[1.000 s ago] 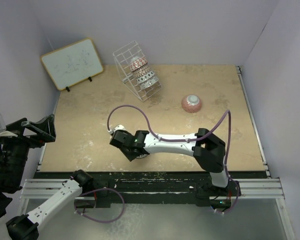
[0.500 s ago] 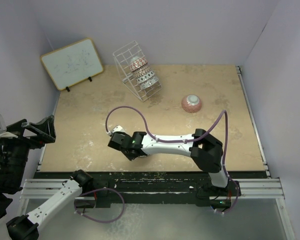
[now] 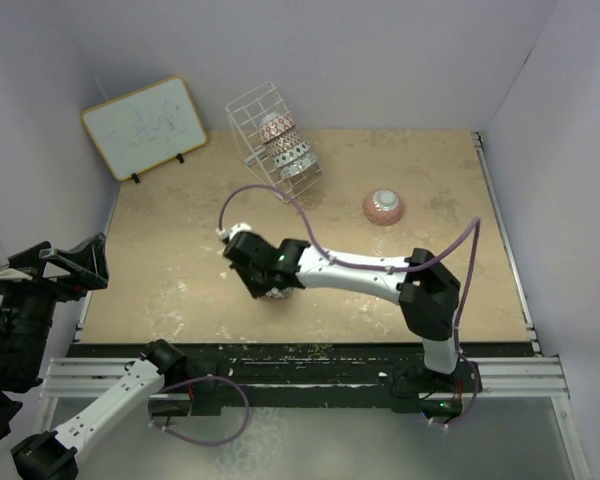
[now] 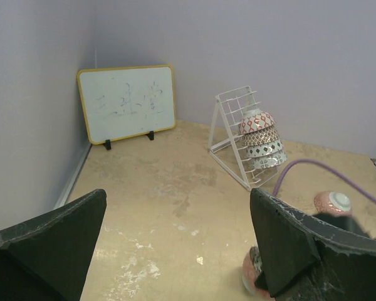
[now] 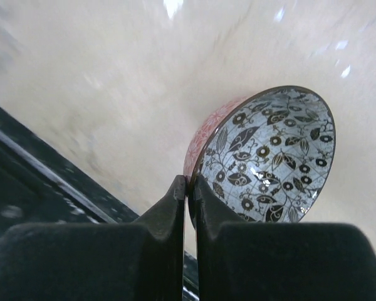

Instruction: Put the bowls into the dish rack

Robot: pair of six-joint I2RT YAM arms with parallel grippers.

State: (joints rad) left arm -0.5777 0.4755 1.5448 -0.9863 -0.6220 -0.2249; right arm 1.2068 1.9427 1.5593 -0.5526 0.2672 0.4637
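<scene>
The white wire dish rack (image 3: 270, 135) stands at the back of the table with several patterned bowls stacked in it; it also shows in the left wrist view (image 4: 241, 135). My right gripper (image 3: 263, 272) is shut on the rim of a bowl (image 5: 263, 157), pink outside with a black floral pattern inside, held tilted over the near middle of the table. This bowl's edge shows in the left wrist view (image 4: 252, 276). A second pink bowl (image 3: 383, 207) lies upside down on the right. My left gripper (image 3: 75, 265) is open and empty off the table's left edge.
A wood-framed whiteboard (image 3: 143, 127) leans against the back left wall. A purple cable (image 3: 255, 195) loops from the right arm just in front of the rack. Walls close the table at the back and on both sides.
My right arm has swung away from the near edge toward the rack, carrying the bowl with it. The left arm has barely moved.
</scene>
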